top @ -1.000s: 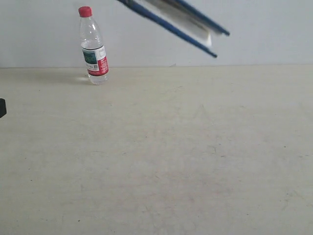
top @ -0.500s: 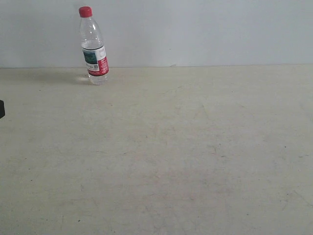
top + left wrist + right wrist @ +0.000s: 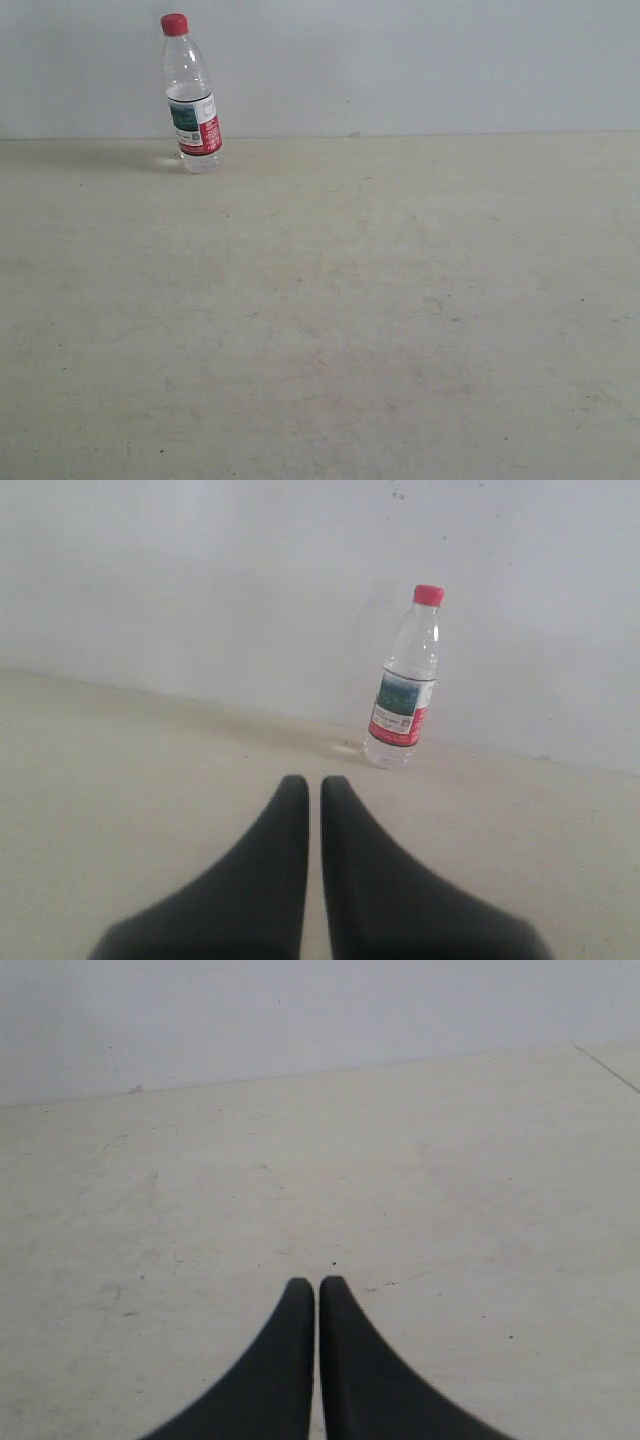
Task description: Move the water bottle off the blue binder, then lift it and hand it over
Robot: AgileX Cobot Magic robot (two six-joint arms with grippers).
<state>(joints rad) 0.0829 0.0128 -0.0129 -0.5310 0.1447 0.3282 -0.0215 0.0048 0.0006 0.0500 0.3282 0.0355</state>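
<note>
1. The water bottle (image 3: 192, 95) stands on its base at the far left of the counter (image 3: 380, 320), close to the pale wall (image 3: 430, 60) behind it.
2. The bottle is upright or very nearly so. Its red cap (image 3: 174, 24) is on top, and the red, white and green label (image 3: 196, 125) wraps the lower middle.
3. The bottle body is clear. A faint shadow lies on the counter just left of its base.
4. Nothing touches the bottle, and it sits directly on the bare counter surface.
5. On the left gripper (image 3: 308, 782), the jaws are pressed together with only a thin slit between the two dark fingers (image 3: 270, 860). They are clenched on nothing.
6. In the left wrist view the bottle stands beyond the fingertips, well apart from them and near the wall line.
7. On the right gripper (image 3: 317, 1284), the jaws are likewise clenched, tips almost touching, with nothing held.
8. The right wrist view shows only the beige, lightly scuffed counter ahead of the tips, running to the wall at the far edge.
9. The near and right parts of the counter show small marks and specks on a worn, pale surface.
</note>
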